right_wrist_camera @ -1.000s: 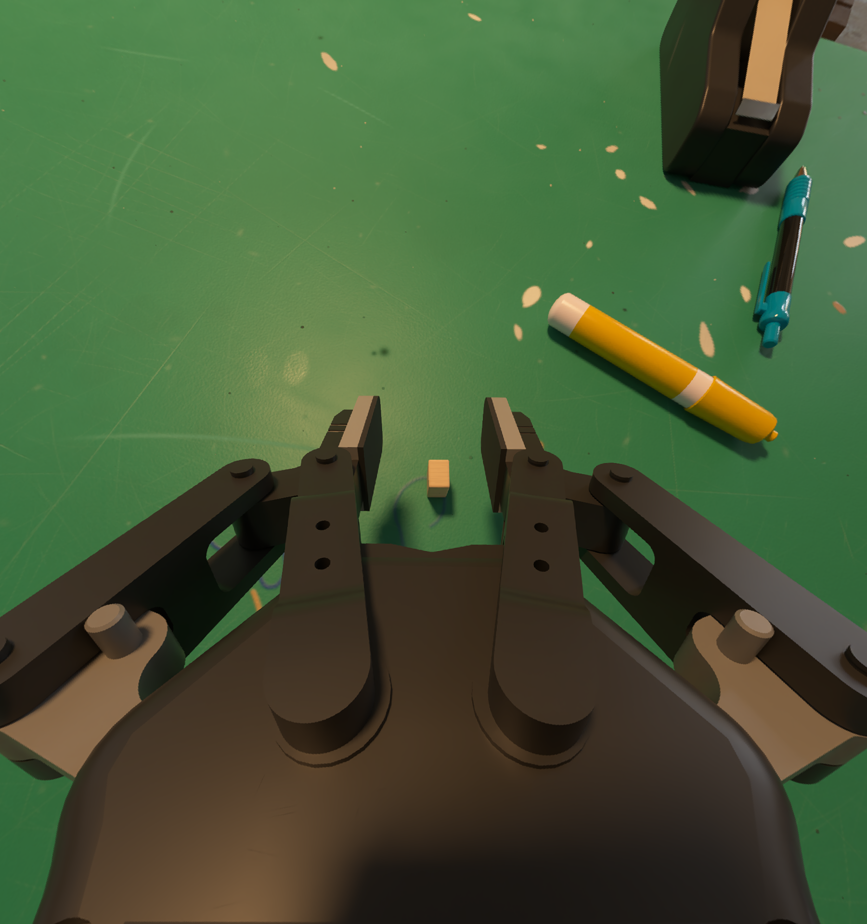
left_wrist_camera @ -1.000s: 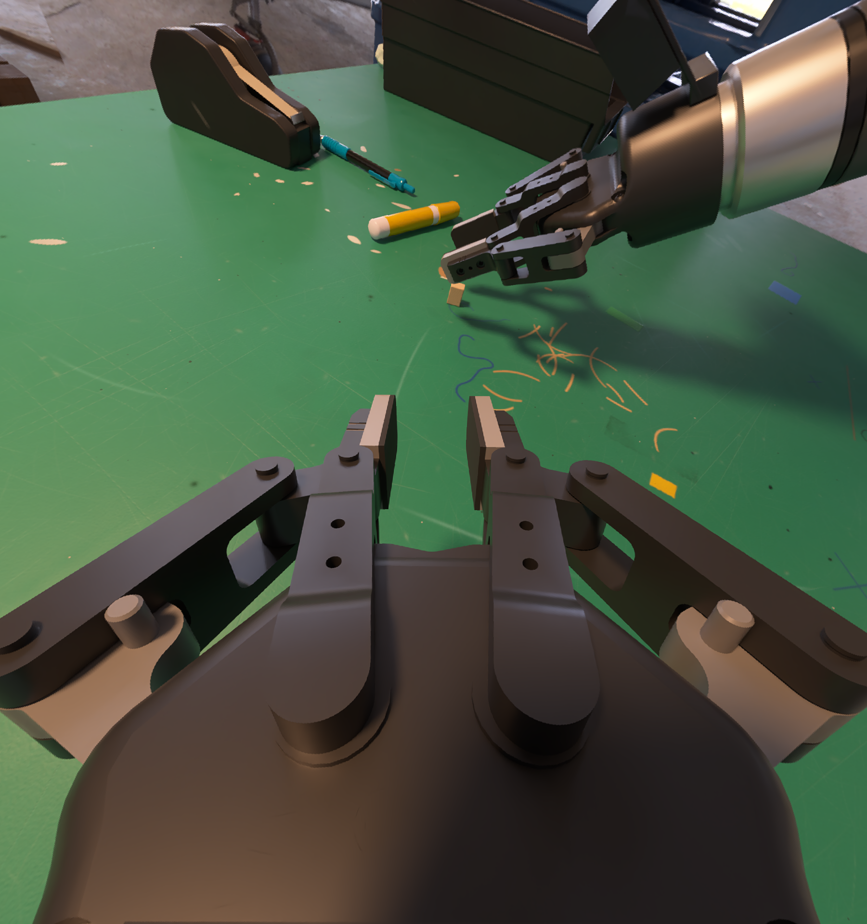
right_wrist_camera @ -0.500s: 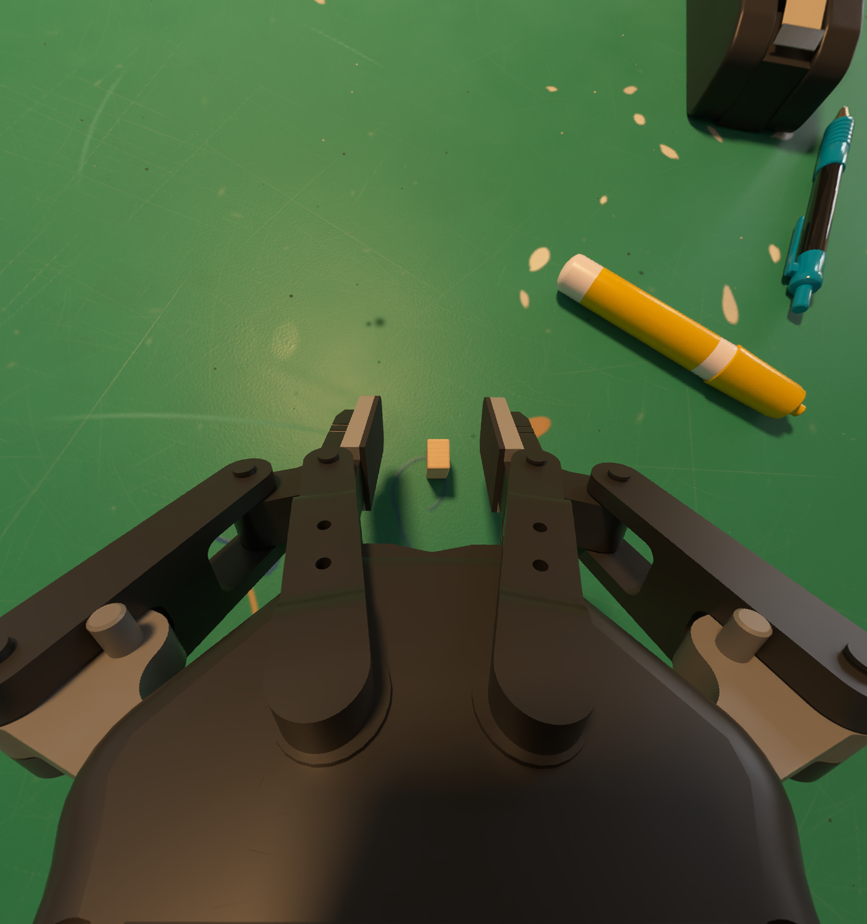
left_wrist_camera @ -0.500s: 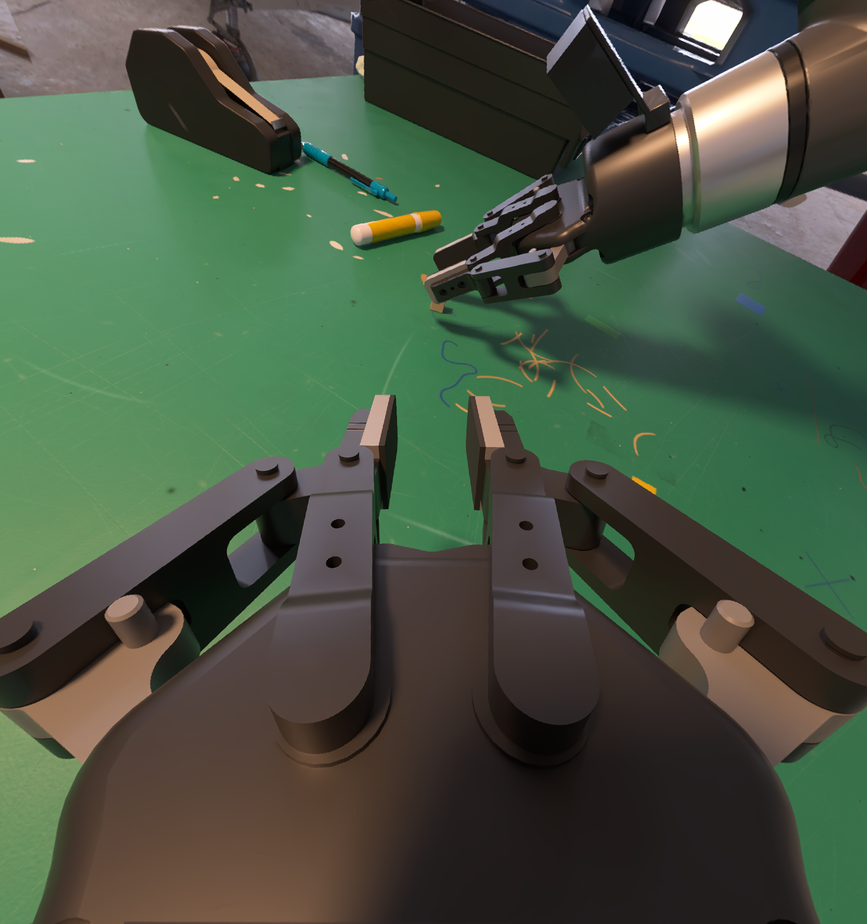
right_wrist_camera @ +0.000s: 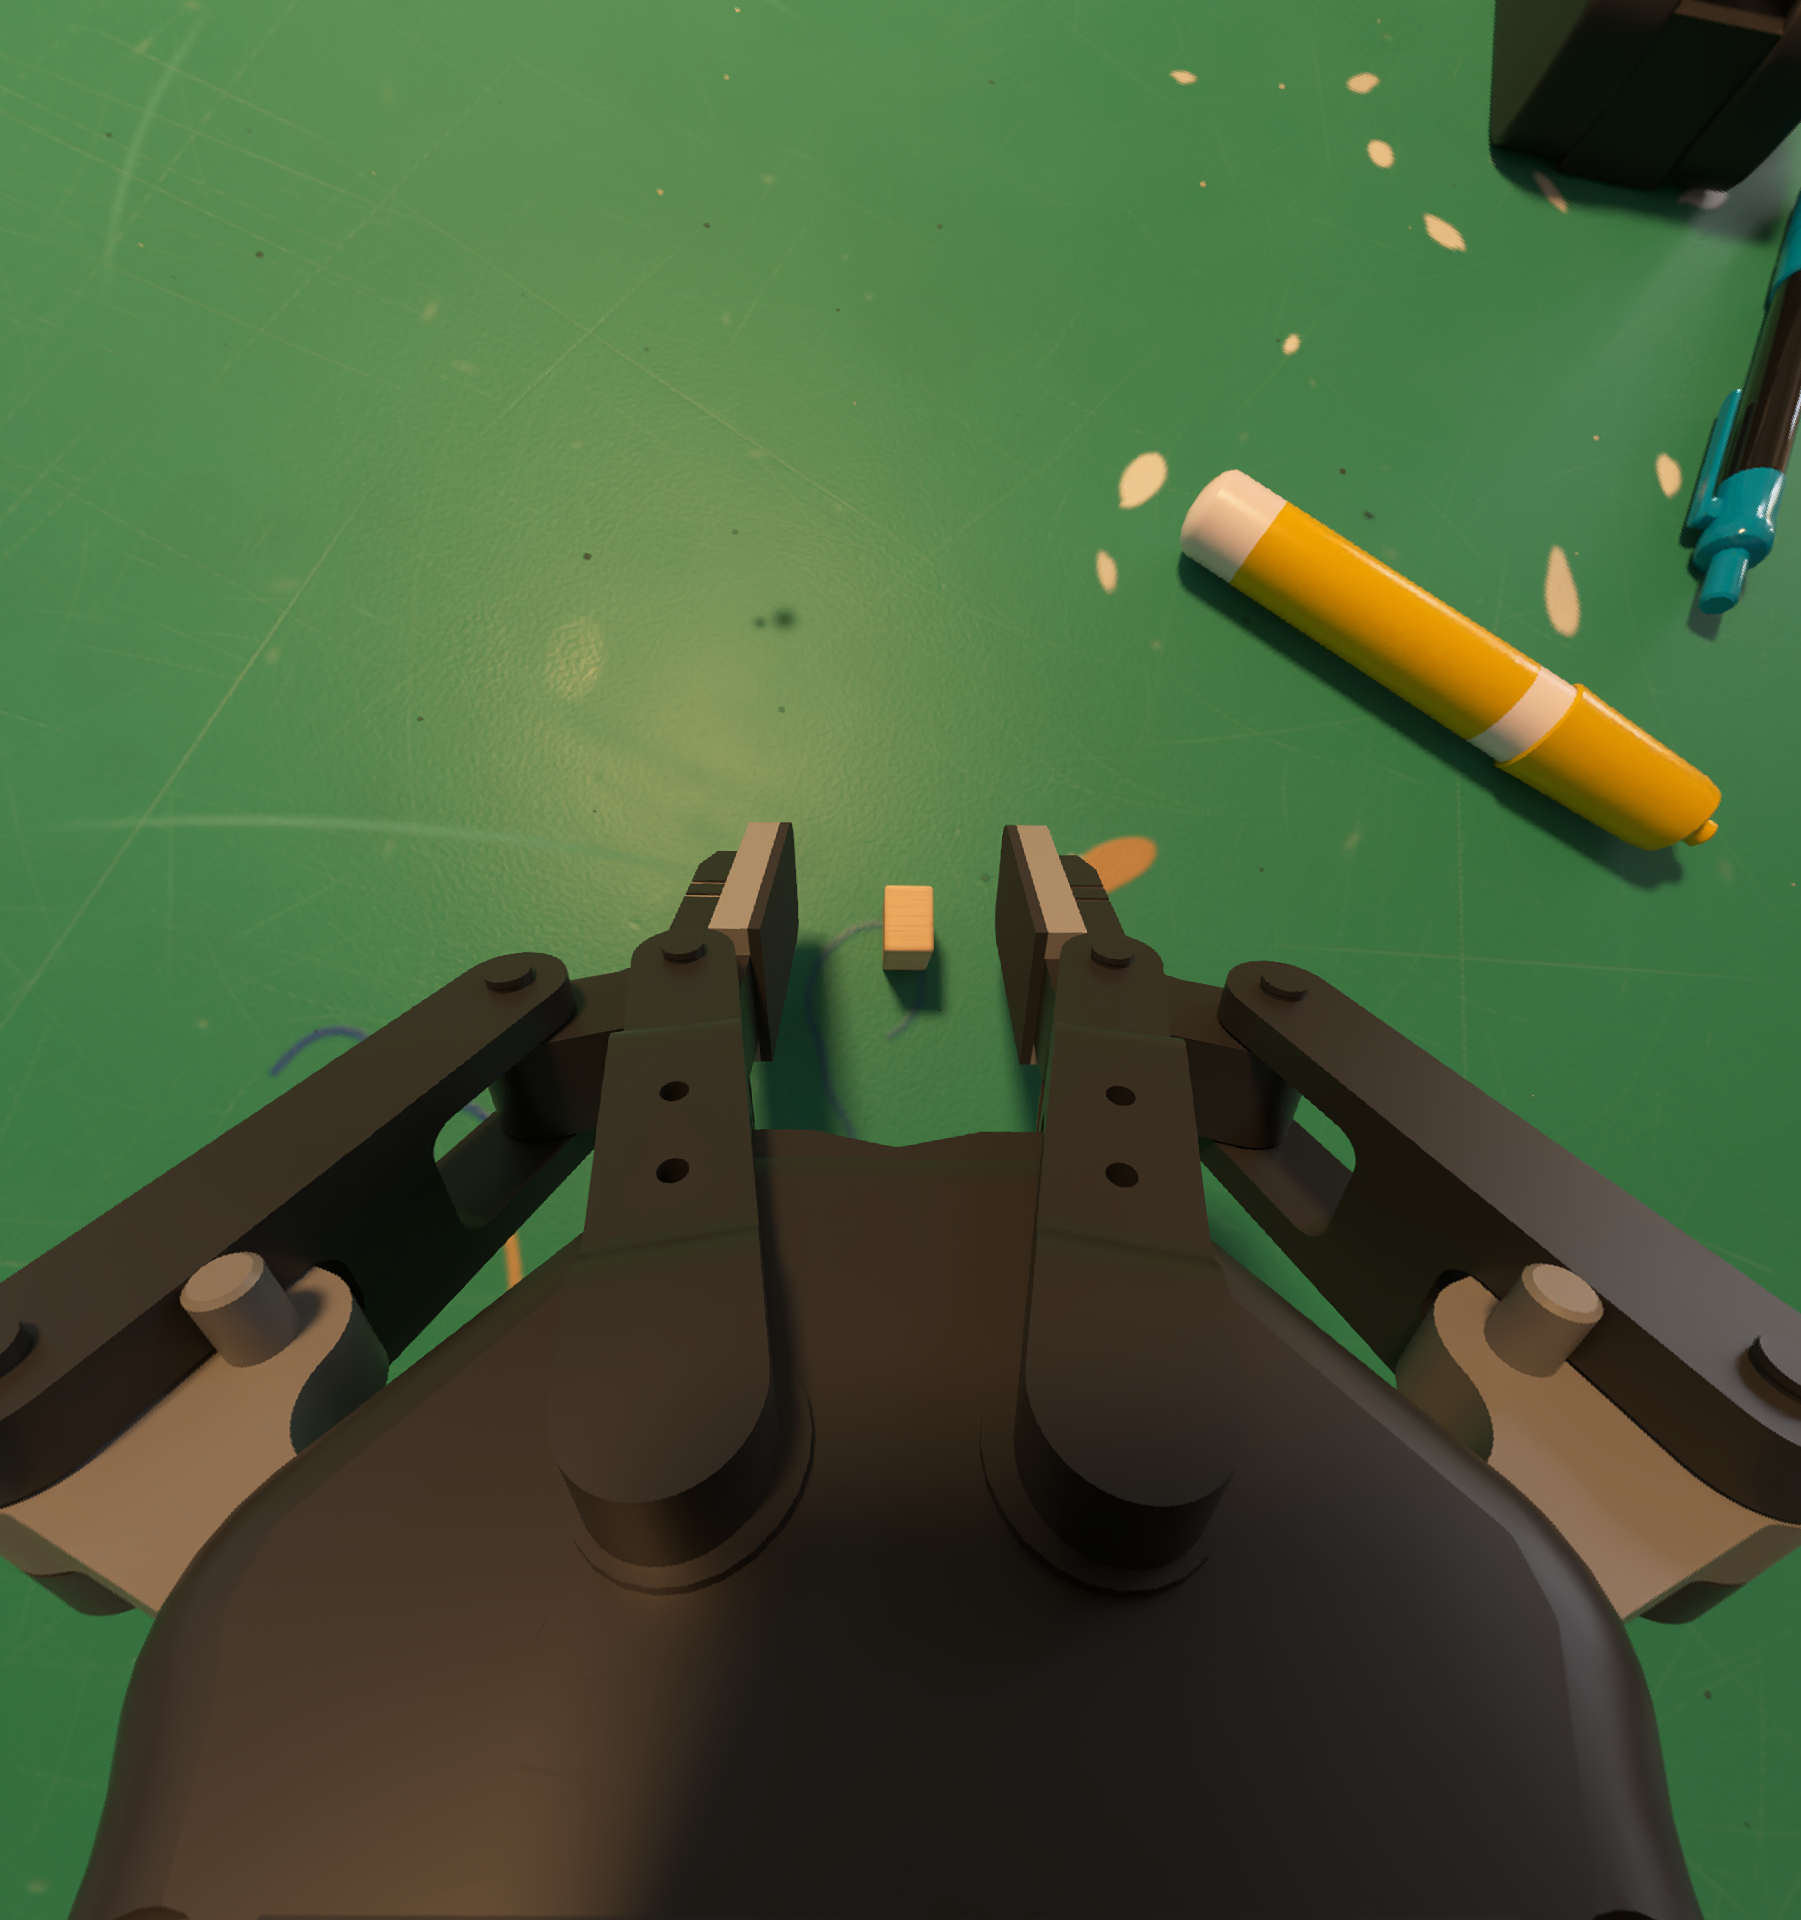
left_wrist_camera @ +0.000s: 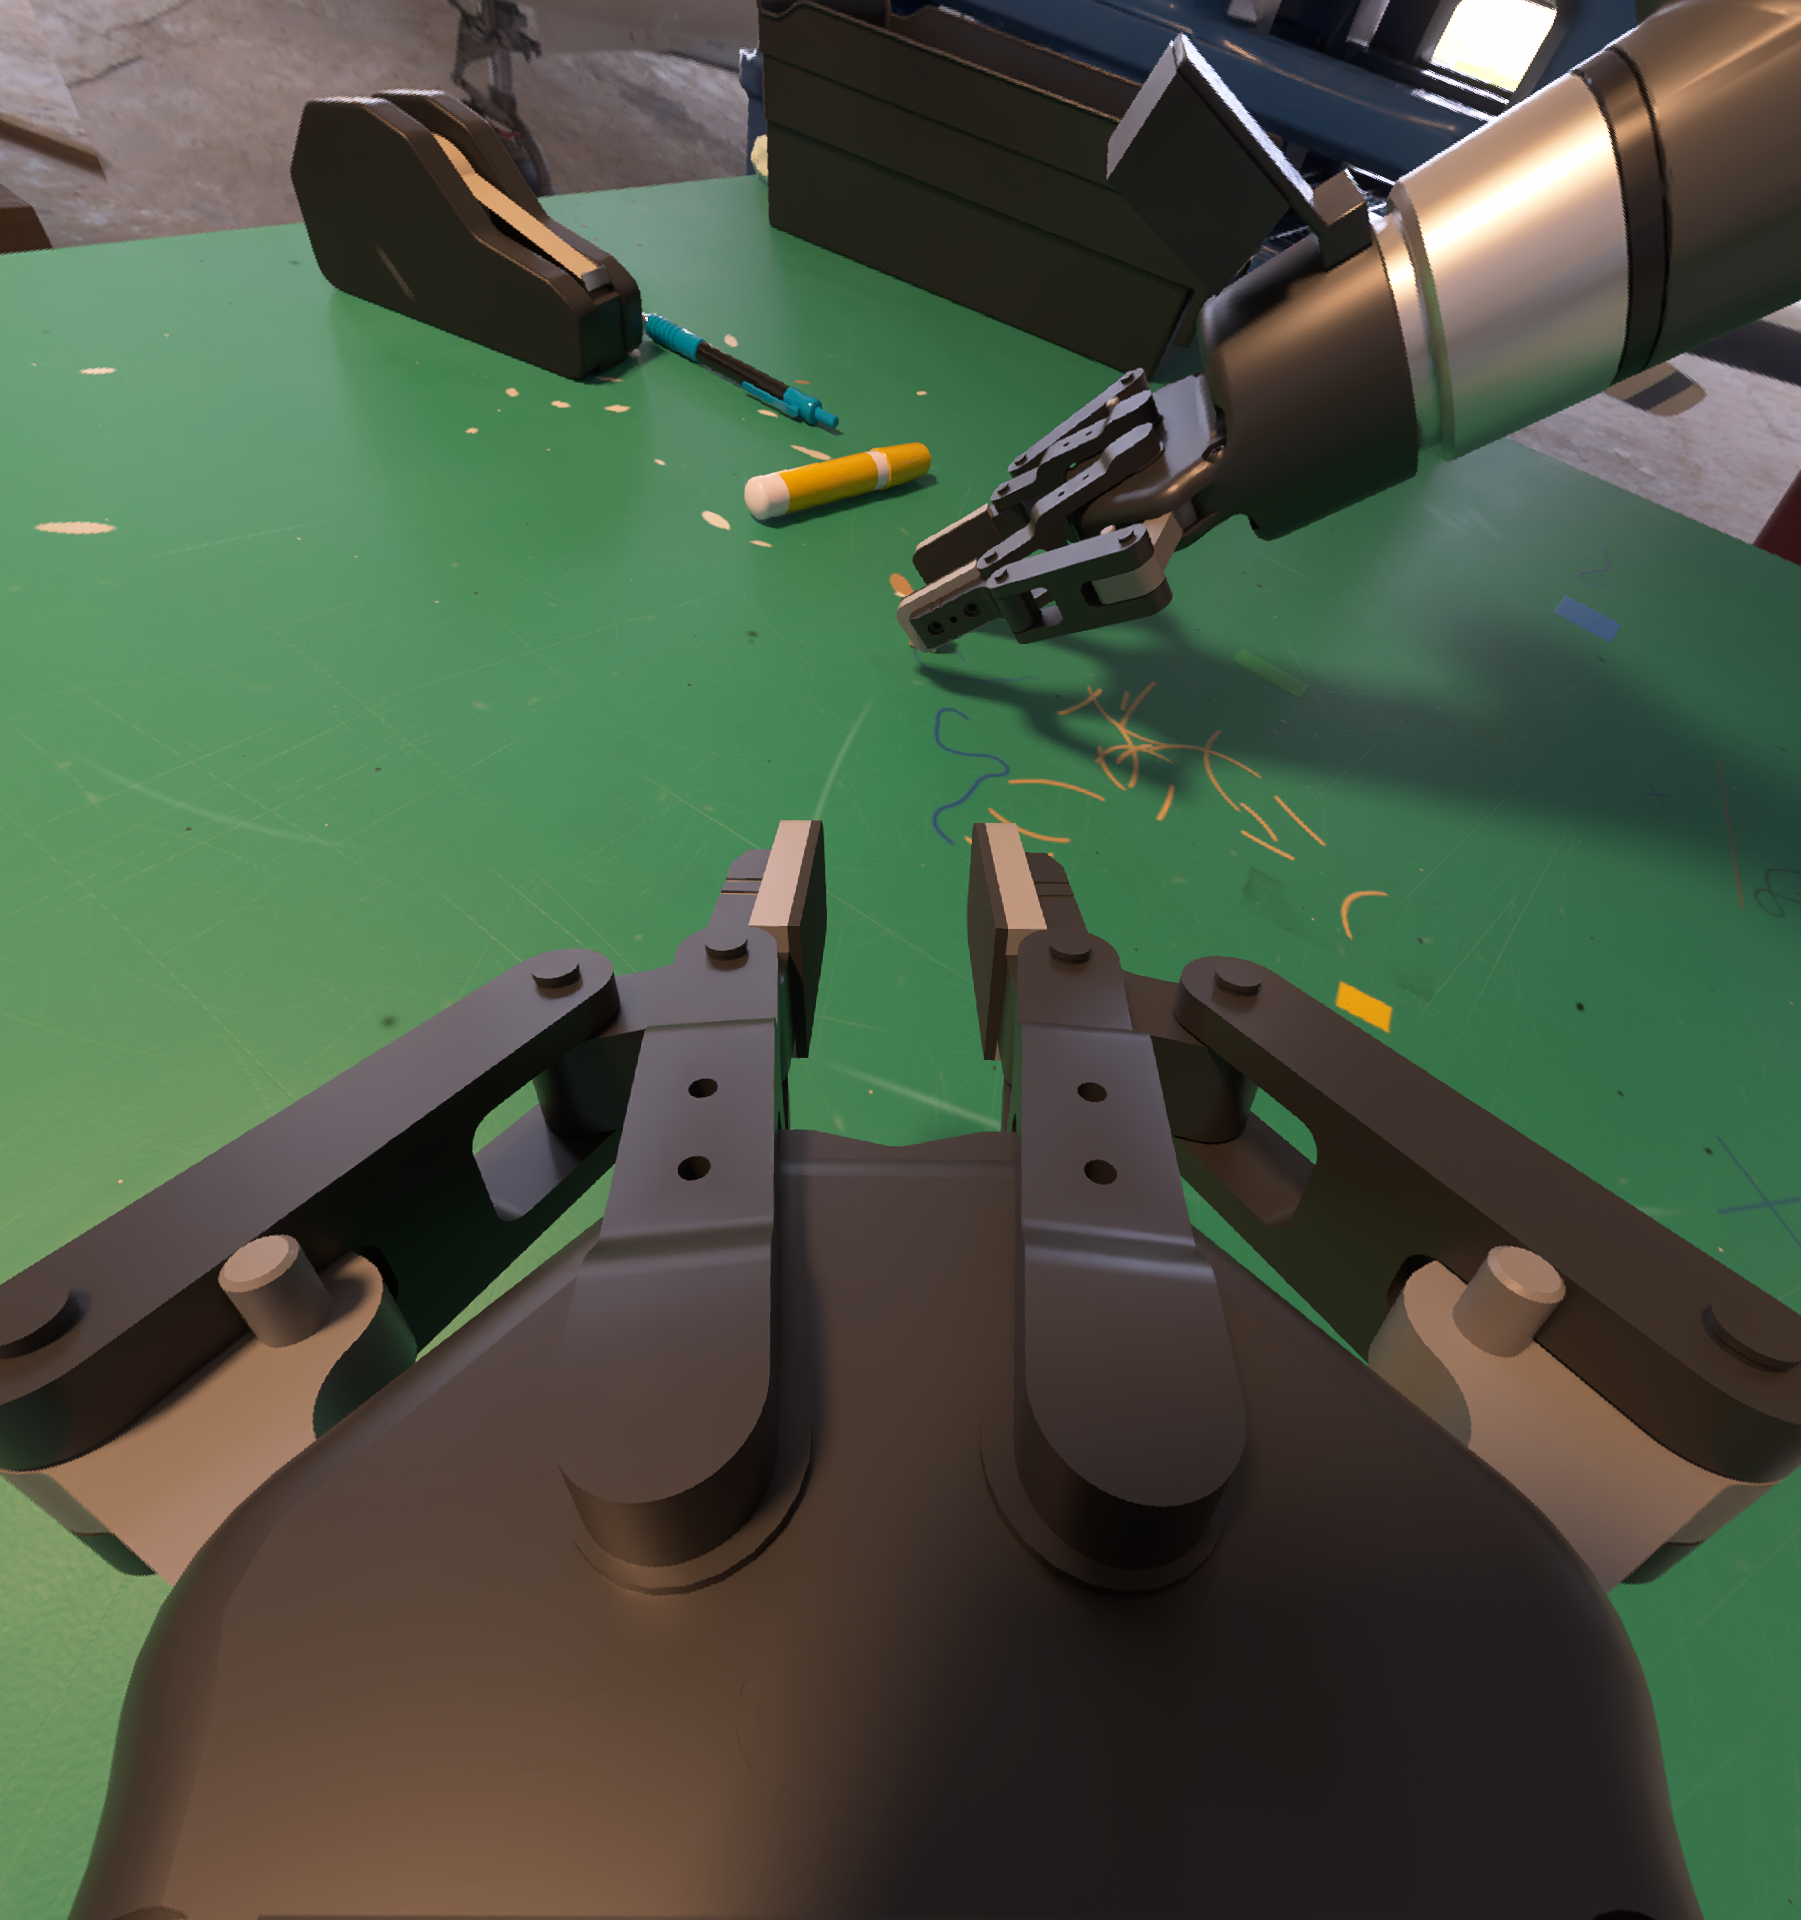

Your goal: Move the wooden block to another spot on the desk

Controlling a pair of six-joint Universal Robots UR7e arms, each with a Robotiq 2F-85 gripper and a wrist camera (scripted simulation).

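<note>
A small wooden block (right_wrist_camera: 907,925) stands on the green desk (right_wrist_camera: 460,520), between the two fingers of my right gripper (right_wrist_camera: 898,914). The jaws are open, with a gap on each side of the block, and the fingertips are low over the desk. In the left wrist view the right gripper (left_wrist_camera: 932,613) reaches down to the desk from the upper right and hides the block. My left gripper (left_wrist_camera: 896,894) is open and empty above the desk, well short of the block.
A yellow marker (right_wrist_camera: 1447,665) and a teal pen (right_wrist_camera: 1779,374) lie to the right of the block. A dark tape dispenser (left_wrist_camera: 460,239) and a dark box (left_wrist_camera: 979,187) stand at the desk's far side. Coloured scribbles (left_wrist_camera: 1135,758) mark the mat.
My right gripper has moved down and the block now shows nearer the tips of its open fingers. The left wrist view has shifted a little; its gripper stays open.
</note>
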